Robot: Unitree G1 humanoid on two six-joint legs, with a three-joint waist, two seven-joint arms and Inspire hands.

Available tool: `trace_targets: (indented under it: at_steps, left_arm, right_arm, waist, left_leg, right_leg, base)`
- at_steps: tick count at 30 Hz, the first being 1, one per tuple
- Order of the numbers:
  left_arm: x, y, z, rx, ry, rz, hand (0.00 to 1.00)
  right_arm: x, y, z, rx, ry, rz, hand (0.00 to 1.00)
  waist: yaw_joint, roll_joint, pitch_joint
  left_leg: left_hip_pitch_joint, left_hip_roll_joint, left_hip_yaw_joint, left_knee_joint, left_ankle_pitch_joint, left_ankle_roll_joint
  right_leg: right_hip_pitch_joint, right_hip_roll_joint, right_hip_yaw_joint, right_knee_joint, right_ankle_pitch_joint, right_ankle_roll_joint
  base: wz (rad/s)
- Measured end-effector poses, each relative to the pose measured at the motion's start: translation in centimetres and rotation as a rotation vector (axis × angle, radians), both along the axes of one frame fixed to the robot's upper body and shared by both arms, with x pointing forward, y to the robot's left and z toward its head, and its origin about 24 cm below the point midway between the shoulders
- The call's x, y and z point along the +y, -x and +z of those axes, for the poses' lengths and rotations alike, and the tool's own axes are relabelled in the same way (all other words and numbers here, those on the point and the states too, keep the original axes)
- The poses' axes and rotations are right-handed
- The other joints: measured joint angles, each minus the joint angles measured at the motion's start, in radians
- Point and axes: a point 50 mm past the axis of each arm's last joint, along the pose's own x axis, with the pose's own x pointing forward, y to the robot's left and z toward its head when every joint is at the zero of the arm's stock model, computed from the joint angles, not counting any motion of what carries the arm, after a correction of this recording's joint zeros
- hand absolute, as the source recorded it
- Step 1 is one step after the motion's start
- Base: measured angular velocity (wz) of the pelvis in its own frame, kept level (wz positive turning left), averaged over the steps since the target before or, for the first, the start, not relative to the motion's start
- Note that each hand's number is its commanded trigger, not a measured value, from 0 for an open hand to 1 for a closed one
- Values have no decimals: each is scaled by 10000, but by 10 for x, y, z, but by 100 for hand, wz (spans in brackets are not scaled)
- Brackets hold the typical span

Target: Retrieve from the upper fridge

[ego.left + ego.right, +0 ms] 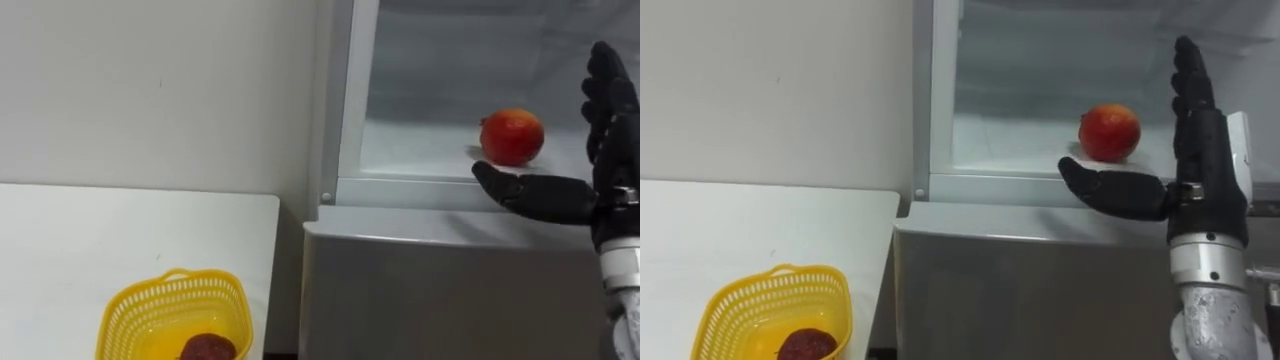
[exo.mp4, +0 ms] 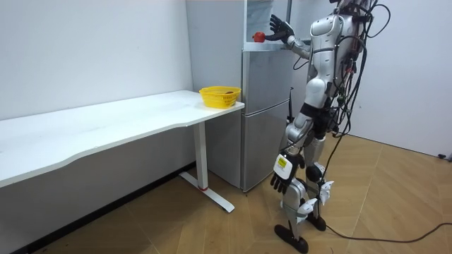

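Observation:
A round red fruit [image 1: 512, 136] with an orange patch rests on the white shelf [image 1: 420, 150] of the open upper fridge compartment. My right hand [image 1: 615, 165] is raised just right of the fruit and nearer to me. It is open, fingers straight up, thumb [image 1: 520, 190] stretched out below the fruit's front, not touching it. In the room view I stand close to the fridge [image 2: 265, 113], right hand [image 2: 280, 29] up by the fruit [image 2: 259, 36]. My left hand [image 2: 280, 182] hangs relaxed at my side.
A white table [image 1: 100, 230] stands left of the fridge against the wall. A yellow plastic basket [image 1: 130, 305] sits on its near corner with a dark red fruit [image 1: 207, 348] inside. The grey lower fridge door [image 1: 430, 290] is closed beneath the open compartment.

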Motion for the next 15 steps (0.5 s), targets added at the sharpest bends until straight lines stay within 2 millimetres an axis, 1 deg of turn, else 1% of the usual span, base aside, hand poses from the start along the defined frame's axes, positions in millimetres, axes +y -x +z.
trace_targets:
  at_steps: [5, 9, 15]
  left_arm:
    - [3, 4, 1, 124, 63, 1, 0]
    - [3, 7, 1, 190, 47, 19, 0]
    - [5, 8, 1, 350, -35, 90, 0]
  right_arm:
    - [-11, -7, 9, 89, -85, -65, 0]
    - [-21, -13, 14, 190, -317, -150, 0]
    - [-24, -15, 12, 411, -416, -223, 0]
  waist:
    - [48, -117, -50]
    - [24, -234, -12]
    - [49, -270, -15]
  left_leg:
    - [24, -4, -1, 0, 0, 0]
    - [27, 0, -25, 10, 1, -1]
    - [-36, -3, -43, 35, -2, -4]
  right_leg:
    - [23, -2, -29, -2, -1, 0]
    - [57, -14, -148, -2, -1, 0]
    - [5, -25, -216, 19, -2, 2]
  base:
    - [0]
    - [4]
    - [1]
